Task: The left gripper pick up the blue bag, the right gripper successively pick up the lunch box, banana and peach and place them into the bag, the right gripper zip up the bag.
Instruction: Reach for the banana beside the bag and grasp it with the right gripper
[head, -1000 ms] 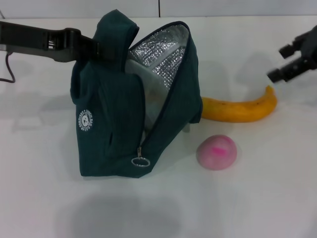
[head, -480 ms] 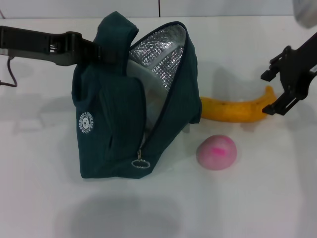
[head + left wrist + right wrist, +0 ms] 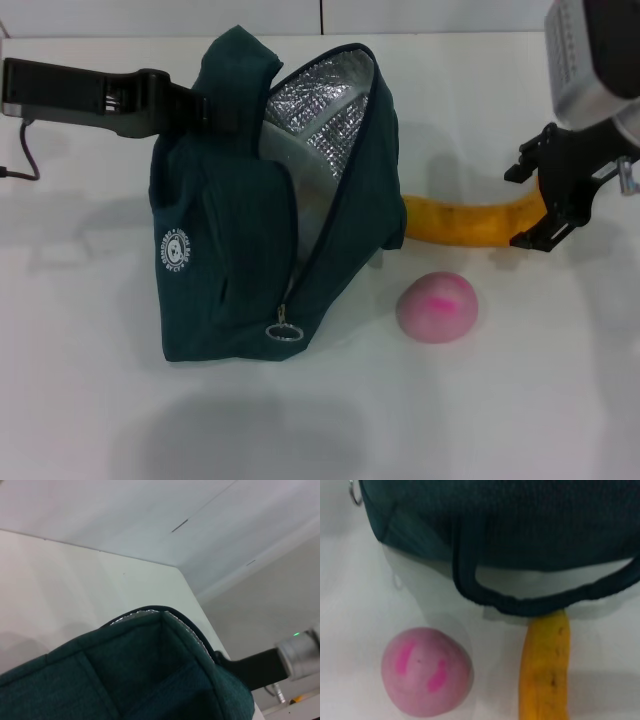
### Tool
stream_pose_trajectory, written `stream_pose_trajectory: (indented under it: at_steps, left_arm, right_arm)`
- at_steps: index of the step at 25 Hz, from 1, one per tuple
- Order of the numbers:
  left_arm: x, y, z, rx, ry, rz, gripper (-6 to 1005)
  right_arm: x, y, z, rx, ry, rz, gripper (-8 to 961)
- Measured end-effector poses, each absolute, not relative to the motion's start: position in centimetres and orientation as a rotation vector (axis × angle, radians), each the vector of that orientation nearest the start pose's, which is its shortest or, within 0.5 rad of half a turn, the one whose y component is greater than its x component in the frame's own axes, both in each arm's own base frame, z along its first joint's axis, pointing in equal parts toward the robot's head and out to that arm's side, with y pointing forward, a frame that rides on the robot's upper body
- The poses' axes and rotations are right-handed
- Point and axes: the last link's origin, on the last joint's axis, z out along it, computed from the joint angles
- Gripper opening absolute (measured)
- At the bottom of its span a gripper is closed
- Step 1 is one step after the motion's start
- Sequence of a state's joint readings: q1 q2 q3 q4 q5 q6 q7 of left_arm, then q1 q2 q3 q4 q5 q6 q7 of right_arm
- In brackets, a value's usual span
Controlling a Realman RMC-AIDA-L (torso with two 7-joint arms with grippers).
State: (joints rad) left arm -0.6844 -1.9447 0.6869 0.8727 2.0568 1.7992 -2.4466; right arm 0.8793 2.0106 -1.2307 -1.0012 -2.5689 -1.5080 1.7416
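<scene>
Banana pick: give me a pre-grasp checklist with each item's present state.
1. Bag held upright by left pincer: ok.
2. Bag mouth unzipped, silver lining showing: ok.
3. Right pincer open and straddling the banana tip: ok.
4. Banana free to lift: cannot tell; its near end runs behind the bag, and the right wrist view shows a strap across it.
5. Peach apart from banana and pincer: ok.
6. Lunch box already inside: cannot tell.
</scene>
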Motion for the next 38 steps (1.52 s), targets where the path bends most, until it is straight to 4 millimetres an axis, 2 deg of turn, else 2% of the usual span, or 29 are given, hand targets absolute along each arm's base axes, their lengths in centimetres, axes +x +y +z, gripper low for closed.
stream_pose_trajectory:
  at_steps: [4,15,28,35,38]
  left_arm:
    - [-20.3,36.6,8.1,-2.626,-1.628,-0.641,41]
    - [-20.1,36.7,8.1,-2.632,-1.62,-0.64,41]
    - [-19.9,36.7,7.9,-2.638,-1.621,-0.645,41]
    - [-20.1,36.6,7.8,-2.636,-1.62,-0.646,41]
    - [-20.1,36.6,7.8,-2.636,-1.618,-0.646,41]
  right_arm:
    - [16.8,41.1,-0.3,-2.902,-0.09,-0.634,847]
    - [17.5,41.3,-1.6,-2.888,-0.118,-0.618,821]
    - [18.2,41.3,-2.3,-2.9,-0.098,-0.61,787]
    - [17.7,41.3,-2.2,-2.89,-0.105,-0.604,768]
    - [17.8,41.2,-2.4,-2.889,-0.115,-0.624,659]
